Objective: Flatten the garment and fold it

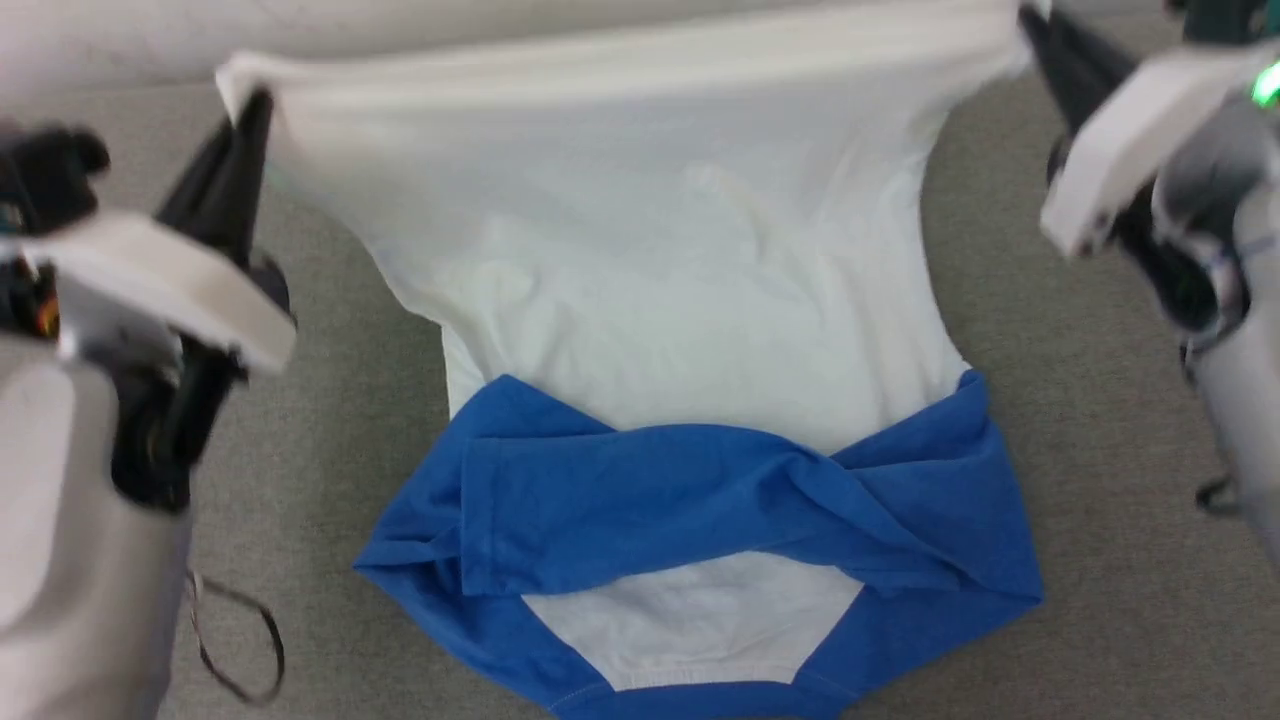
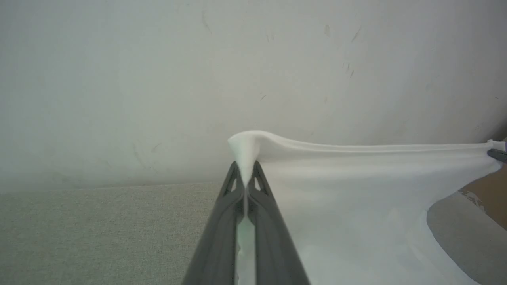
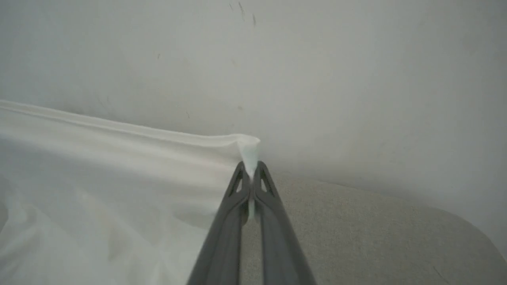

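Left claw [image 1: 250, 105] and right claw [image 1: 1030, 25] pinch the garment's [image 1: 660, 250] far corners — hem taut between.

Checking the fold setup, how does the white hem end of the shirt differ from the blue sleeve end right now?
The white hem end is lifted and pulled taut between the left pincer and right pincer; the blue sleeve end lies slack on the grey surface. The hem runs straight; the sleeves are crossed and rumpled. Both belong to one garment.

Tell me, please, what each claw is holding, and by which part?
Both hold the white cotton T-shirt with blue sleeves: left claw and right claw each pinch a corner of its white hem.
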Robot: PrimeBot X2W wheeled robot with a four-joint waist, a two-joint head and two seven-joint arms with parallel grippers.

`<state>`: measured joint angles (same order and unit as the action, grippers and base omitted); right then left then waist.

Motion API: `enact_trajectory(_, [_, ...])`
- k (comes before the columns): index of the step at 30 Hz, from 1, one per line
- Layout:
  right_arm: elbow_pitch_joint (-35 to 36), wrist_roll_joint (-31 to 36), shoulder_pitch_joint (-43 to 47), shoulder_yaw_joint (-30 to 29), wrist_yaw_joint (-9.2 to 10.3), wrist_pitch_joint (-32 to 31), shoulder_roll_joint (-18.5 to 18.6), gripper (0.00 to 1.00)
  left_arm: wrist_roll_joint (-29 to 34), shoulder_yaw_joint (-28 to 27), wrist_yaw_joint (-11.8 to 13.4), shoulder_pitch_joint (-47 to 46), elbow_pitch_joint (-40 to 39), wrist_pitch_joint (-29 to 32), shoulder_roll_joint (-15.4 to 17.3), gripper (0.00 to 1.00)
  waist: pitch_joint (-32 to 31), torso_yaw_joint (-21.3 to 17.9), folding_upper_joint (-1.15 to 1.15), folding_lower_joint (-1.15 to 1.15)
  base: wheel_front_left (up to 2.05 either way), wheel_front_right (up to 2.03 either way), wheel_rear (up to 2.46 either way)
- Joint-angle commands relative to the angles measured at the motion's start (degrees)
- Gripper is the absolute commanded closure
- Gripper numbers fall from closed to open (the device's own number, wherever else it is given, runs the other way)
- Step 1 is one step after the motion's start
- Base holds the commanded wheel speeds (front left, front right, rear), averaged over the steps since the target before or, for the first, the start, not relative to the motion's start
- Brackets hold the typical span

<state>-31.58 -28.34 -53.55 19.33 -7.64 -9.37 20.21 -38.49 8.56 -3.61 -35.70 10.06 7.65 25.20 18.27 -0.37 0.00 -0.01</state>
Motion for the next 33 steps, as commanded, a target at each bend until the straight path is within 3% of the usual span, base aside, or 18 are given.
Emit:
enact_trajectory(1, [2.1,-0.8,4.1,-0.4,0.15,-0.1,1.4,1.00,-0.3,-1.2,1.6,4.2,-2.0,-0.4,0.8,1.00,-4.4,-1.4,0.00,0.01,0.00,0.00,0.00])
enact_trajectory(6, [12.6,-1.4,19.7,-2.6,0.15,-2.9,3.4,1.00,-1.5,-3.4,6.3,19.9,-11.9,0.0,0.6,1.00,-7.1,-1.7,0.00,0.01,0.00,0.00,0.00])
enact_trajectory(12, [23.3,-1.1,36.1,-8.5,0.15,-7.4,2.7,1.00,-4.0,-4.2,10.5,36.3,-20.6,1.7,-1.3,1.00,-8.6,-1.4,0.00,0.01,0.00,0.00,0.00])
enact_trajectory(20, [32.2,0.3,52.6,-18.0,0.15,-11.6,-3.1,1.00,-4.5,-1.6,13.6,49.3,-23.6,3.8,-3.2,1.00,-10.6,-0.9,0.00,0.01,0.00,0.00,0.00])
enact_trajectory(28, [33.9,2.9,62.9,-22.9,0.15,-13.8,-9.2,0.98,-4.5,1.7,14.7,55.0,-21.1,6.0,-4.3,1.00,-11.9,-0.8,0.00,0.01,0.00,0.00,0.00])
enact_trajectory(29, [33.5,3.0,63.5,-22.9,0.15,-14.2,-9.8,0.80,-4.2,2.0,14.7,55.0,-20.1,5.7,-4.6,0.89,-12.0,-0.8,0.00,0.01,0.00,0.00,0.00])
enact_trajectory(30, [33.1,3.3,64.0,-22.9,0.15,-14.3,-10.4,0.52,-3.9,2.3,14.7,54.8,-19.1,5.3,-4.8,0.51,-12.1,-0.9,0.00,0.01,0.00,0.00,0.00])
enact_trajectory(31, [32.6,3.8,64.6,-22.7,0.15,-14.6,-10.6,0.14,-4.1,2.6,14.5,54.6,-18.2,4.9,-5.4,0.09,-12.2,-0.9,0.00,0.01,0.00,0.00,0.00])
enact_trajectory(32, [32.1,4.3,65.1,-22.5,0.15,-14.9,-10.8,0.00,-4.6,2.6,14.2,54.4,-17.3,4.3,-6.1,0.00,-12.3,-0.8,0.00,0.01,0.00,0.00,0.00])
enact_trajectory(33, [31.8,4.5,65.5,-22.4,0.15,-14.7,-11.1,0.00,-4.6,2.8,13.9,54.3,-16.4,3.9,-6.3,0.00,-12.5,-0.8,0.00,0.01,0.00,0.00,0.00])
